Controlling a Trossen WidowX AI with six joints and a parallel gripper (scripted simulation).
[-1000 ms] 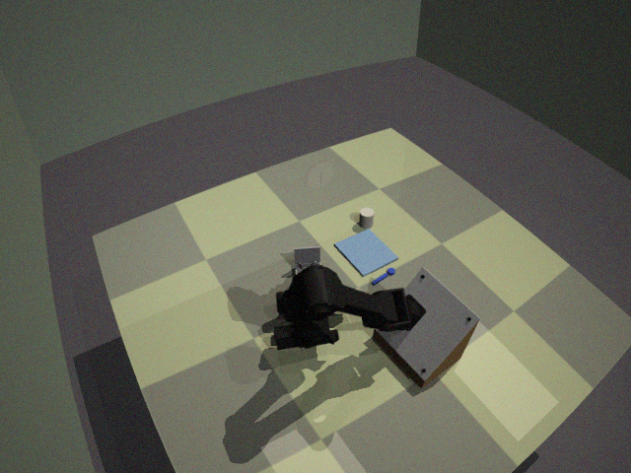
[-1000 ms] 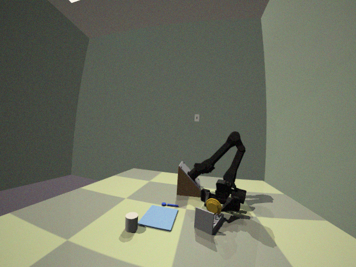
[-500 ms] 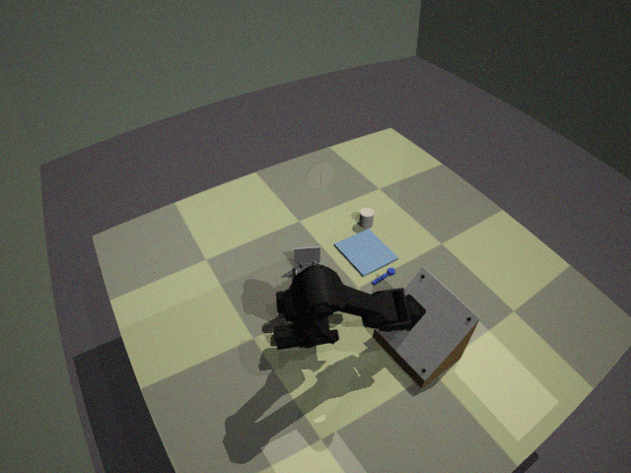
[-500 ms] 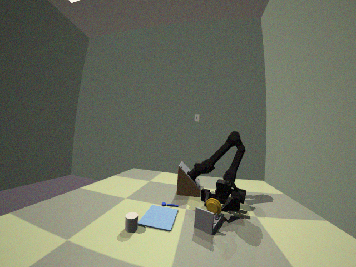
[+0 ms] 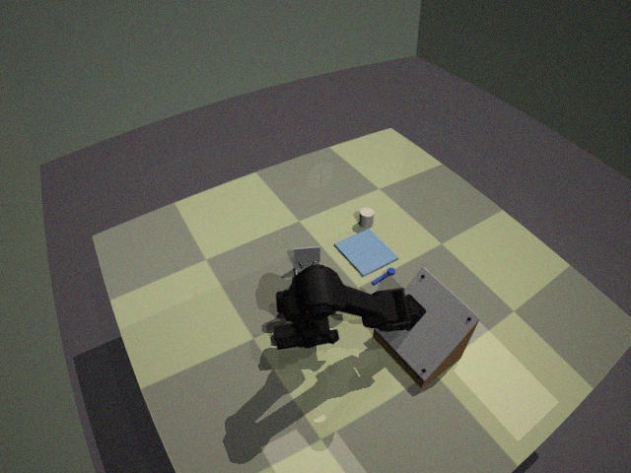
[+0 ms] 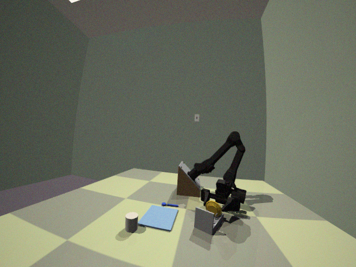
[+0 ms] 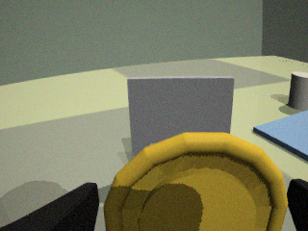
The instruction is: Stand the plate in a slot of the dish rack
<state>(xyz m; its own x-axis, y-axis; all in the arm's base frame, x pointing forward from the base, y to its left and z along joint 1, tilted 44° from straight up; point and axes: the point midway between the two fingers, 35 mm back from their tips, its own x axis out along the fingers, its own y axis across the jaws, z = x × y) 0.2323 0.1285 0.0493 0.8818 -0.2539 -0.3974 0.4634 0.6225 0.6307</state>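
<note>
The yellow plate [image 6: 213, 207] [image 7: 199, 206] stands upright on its edge in the dish rack, just behind the rack's grey end panel [image 5: 307, 252] [image 6: 203, 220] [image 7: 180, 110]. My gripper [image 6: 210, 199] [image 7: 198, 194] is open around the plate, one dark finger on each side of its rim, with a thin gap showing on either side in the wrist view. In the top view the black arm [image 5: 325, 300] covers the plate and the fingers. The rack's rails are mostly hidden below the plate.
A light blue flat mat [image 5: 366, 250] [image 6: 158, 217] [image 7: 289, 131] lies beside the rack. A grey cylinder [image 5: 366, 217] [image 6: 131, 221] [image 7: 298, 90] stands past it. A small blue tool [image 5: 383, 276] [image 6: 169, 204] lies near the arm's wedge-shaped mount [image 5: 433, 325] [image 6: 187, 185].
</note>
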